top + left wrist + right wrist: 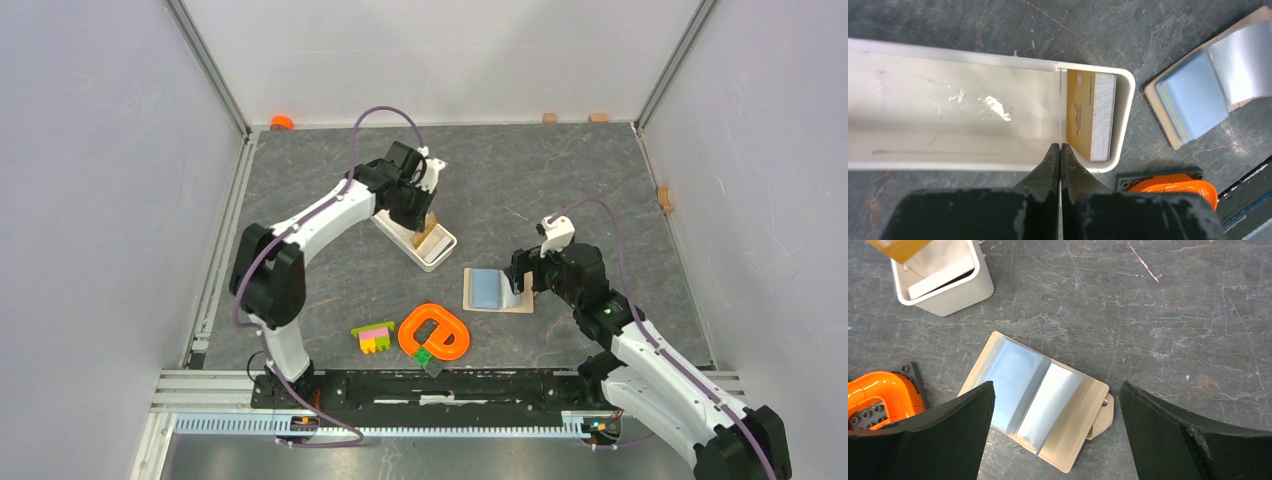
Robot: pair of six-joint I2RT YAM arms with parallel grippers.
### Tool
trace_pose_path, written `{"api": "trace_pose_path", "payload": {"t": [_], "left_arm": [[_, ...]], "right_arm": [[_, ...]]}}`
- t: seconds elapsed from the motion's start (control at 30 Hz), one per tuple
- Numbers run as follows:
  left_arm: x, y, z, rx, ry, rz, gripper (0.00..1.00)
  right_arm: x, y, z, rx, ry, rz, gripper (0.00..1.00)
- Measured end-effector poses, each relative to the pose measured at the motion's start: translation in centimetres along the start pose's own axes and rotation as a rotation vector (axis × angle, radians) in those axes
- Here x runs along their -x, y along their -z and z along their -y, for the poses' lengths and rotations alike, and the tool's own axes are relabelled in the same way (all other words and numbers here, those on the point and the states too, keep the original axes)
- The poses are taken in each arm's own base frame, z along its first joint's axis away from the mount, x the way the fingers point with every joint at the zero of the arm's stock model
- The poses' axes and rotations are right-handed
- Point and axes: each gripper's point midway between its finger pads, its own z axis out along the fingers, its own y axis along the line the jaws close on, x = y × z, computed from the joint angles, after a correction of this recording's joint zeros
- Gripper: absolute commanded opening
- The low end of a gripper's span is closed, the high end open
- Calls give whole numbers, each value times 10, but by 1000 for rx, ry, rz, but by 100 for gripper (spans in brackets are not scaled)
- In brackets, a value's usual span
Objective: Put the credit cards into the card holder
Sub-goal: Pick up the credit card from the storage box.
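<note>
Gold card [898, 247], cropped, clenched in left tool [1060, 148]; right tool [1056, 386] spread wide.

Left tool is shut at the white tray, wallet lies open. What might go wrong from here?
1. The left tool pinches the gold card only near one edge; it may twist or slip on the way over.
2. The right tool hangs open above the wallet, not holding it, so the wallet may slide when the card is pushed in.
</note>
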Motion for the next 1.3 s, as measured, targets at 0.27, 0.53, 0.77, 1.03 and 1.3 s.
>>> {"api": "trace_pose_path", "payload": {"t": [0.27, 0.53, 0.77, 1.03, 1.3], "left_arm": [[22, 70, 13, 33, 72, 289, 2], [28, 122, 80, -302, 147, 603, 2], [6, 125, 149, -604, 167, 658, 2], [10, 152, 183, -783, 143, 743, 2], [6, 158, 207, -859, 108, 752, 6]], "right_arm": [[19, 11, -24, 122, -58, 74, 98], [72, 40, -67, 362, -161, 271, 96], [98, 64, -103, 585, -237, 344, 76], [97, 77, -126, 758, -280, 335, 56], [95, 85, -140, 870, -294, 321, 8]]}}
